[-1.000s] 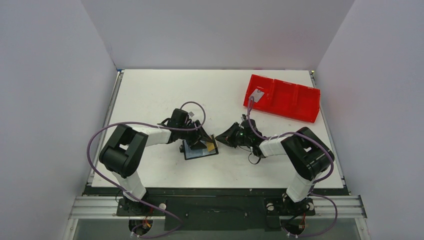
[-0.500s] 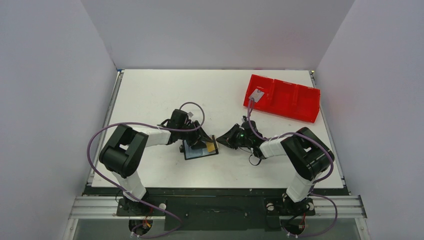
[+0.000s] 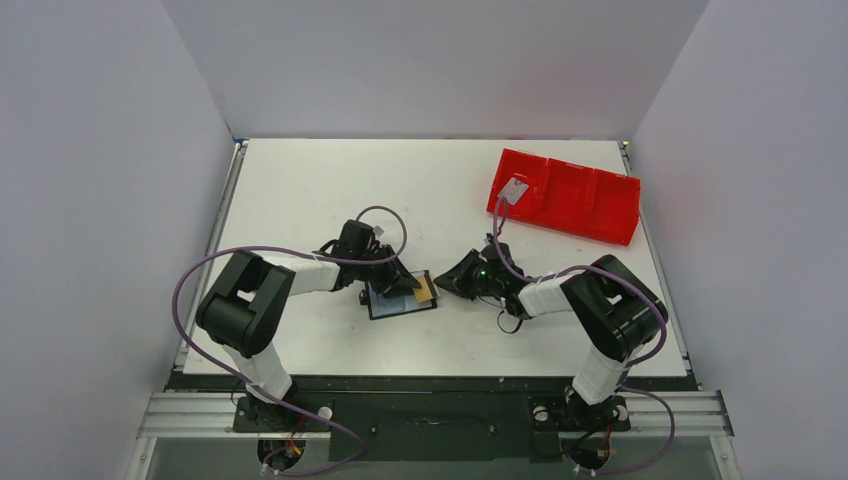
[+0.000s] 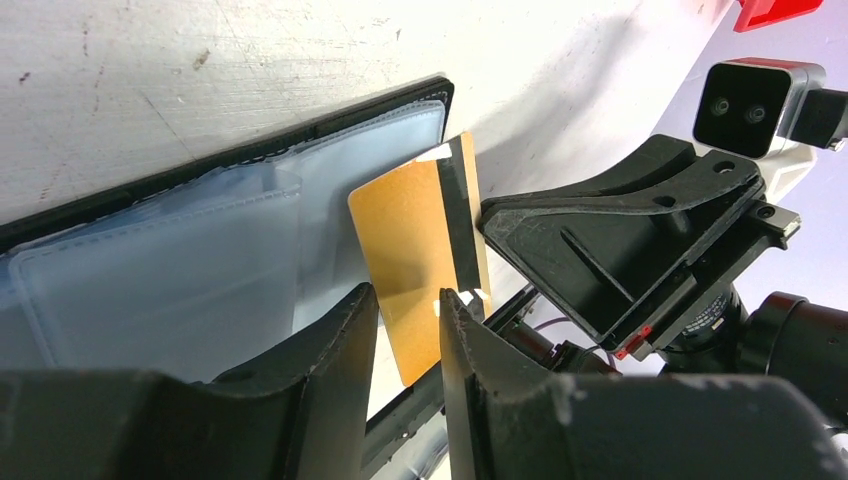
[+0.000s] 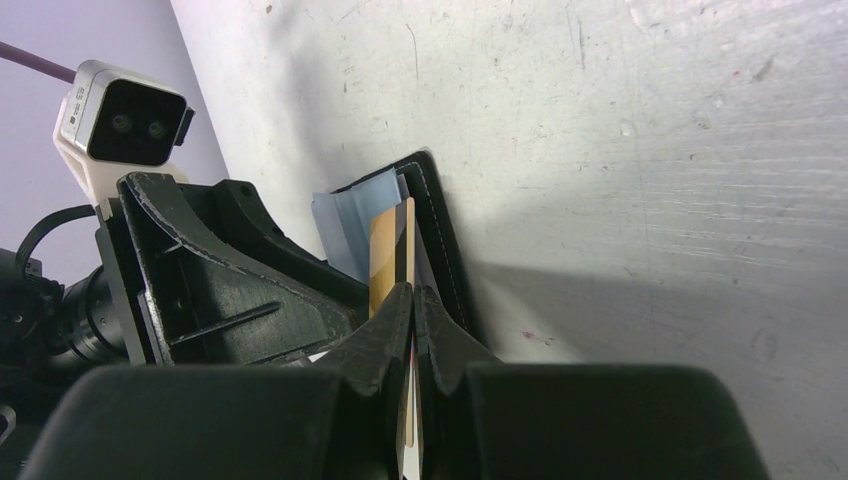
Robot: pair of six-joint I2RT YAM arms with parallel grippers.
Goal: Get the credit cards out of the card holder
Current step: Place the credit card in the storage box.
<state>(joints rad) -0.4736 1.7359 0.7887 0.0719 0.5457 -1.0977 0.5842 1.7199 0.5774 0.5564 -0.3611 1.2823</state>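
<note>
One card (image 4: 410,240) (end behind left fingers (image 4: 330,385))

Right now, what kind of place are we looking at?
Probably a lab robot test cell: a white table boxed in by plain grey walls, with a left arm and right arm bolted to a metal rail at its near edge.

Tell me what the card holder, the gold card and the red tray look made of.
The card holder: clear soft-plastic sleeves, glossy and wrinkled, in a black cover, maybe leatherette. The gold card: stiff plastic, matte, with a dark stripe. The red tray: probably moulded hard plastic, even colour.
</note>
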